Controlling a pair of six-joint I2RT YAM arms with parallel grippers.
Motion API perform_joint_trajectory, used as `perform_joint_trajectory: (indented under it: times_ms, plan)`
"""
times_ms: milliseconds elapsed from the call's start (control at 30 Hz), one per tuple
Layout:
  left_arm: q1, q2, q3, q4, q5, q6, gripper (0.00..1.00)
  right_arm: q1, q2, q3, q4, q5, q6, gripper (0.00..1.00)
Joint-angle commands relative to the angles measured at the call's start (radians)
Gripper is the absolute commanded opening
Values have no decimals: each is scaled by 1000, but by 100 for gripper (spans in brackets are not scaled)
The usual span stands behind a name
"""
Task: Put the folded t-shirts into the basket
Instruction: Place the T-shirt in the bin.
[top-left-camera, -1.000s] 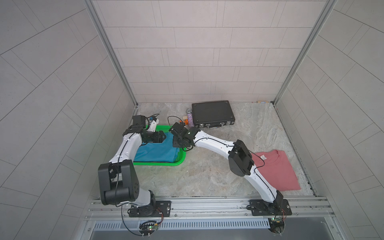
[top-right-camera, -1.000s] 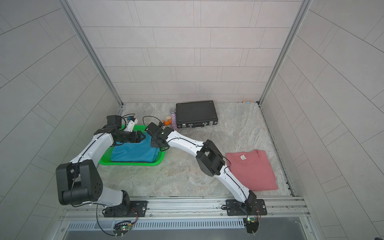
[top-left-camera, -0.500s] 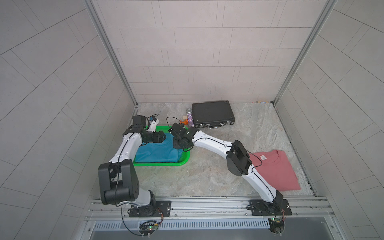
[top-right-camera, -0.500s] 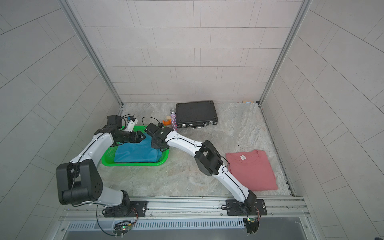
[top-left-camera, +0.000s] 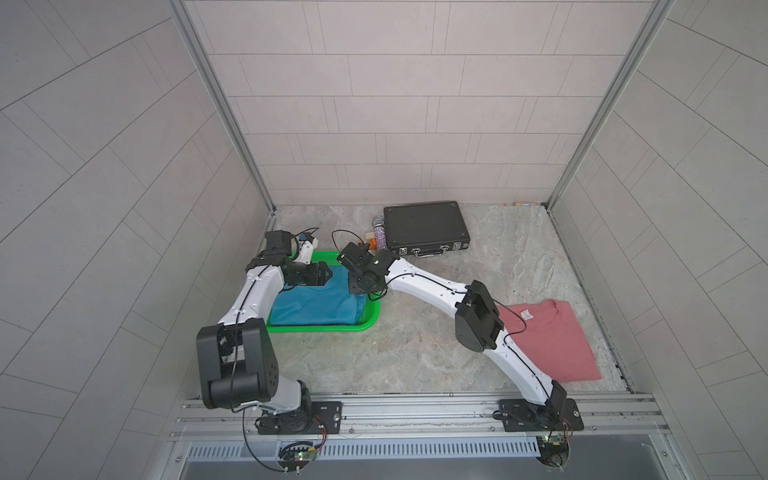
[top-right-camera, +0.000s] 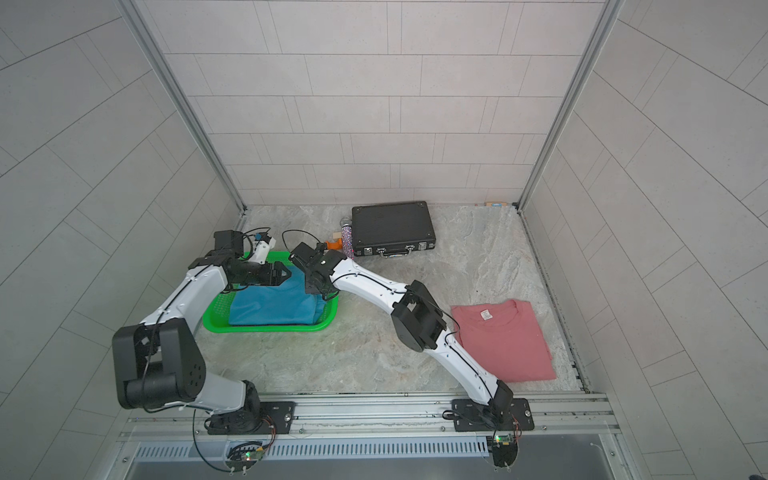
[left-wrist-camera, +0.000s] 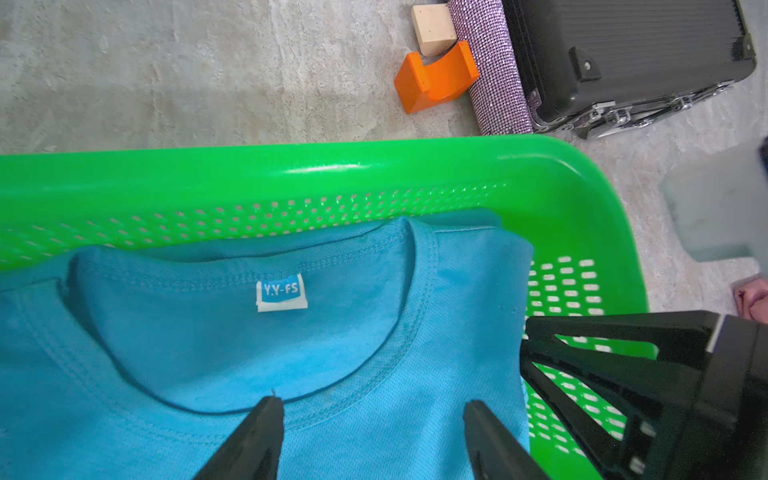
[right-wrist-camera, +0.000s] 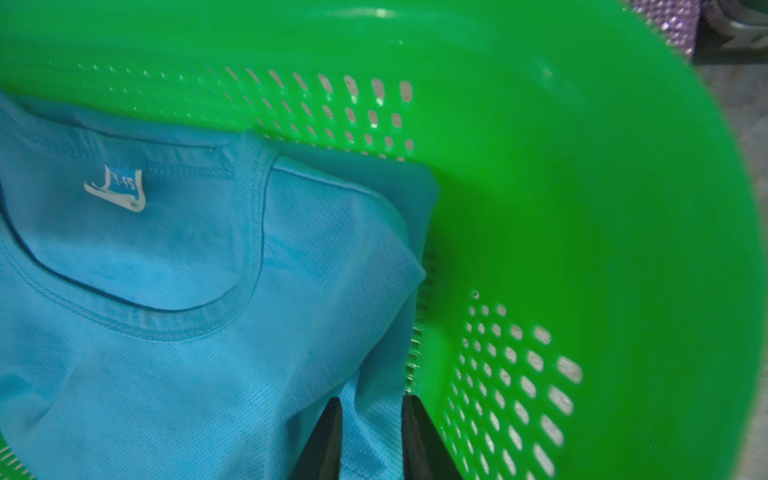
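A sky blue folded t-shirt lies inside the green basket, collar and label toward the back wall. My left gripper hovers open over its collar. My right gripper points down at the shirt's right edge beside the basket wall. Its jaws stand a little apart, with a fold of blue cloth showing in the gap. A dusty pink folded t-shirt lies flat on the table at the right, partly under my right arm.
A black briefcase lies at the back of the table. A purple glitter cylinder, an orange block and a beige block sit just behind the basket rim. Tiled walls enclose the table on three sides.
The basket with the blue shirt has slid slightly to the right. My right gripper's jaws have parted from shut. The left arm has stayed in place.
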Motion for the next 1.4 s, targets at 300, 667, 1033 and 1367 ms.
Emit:
perform_joint_trajectory:
  times_ms: [300,667,1033,1367]
  plan:
    - [-25,-45,111,-205,202,45,68,-24,-304,-90,-84,57,-89,40]
    - [-162,24,-19,-62,174,-127,25,-63,-413,-423,81,-50,-5,47]
    - [-248,204,15,-25,273,-149,20,-87,-395,-495,180,-193,18,46]
    - [-245,214,19,-13,390,-148,58,-101,-400,-529,239,-242,23,46]
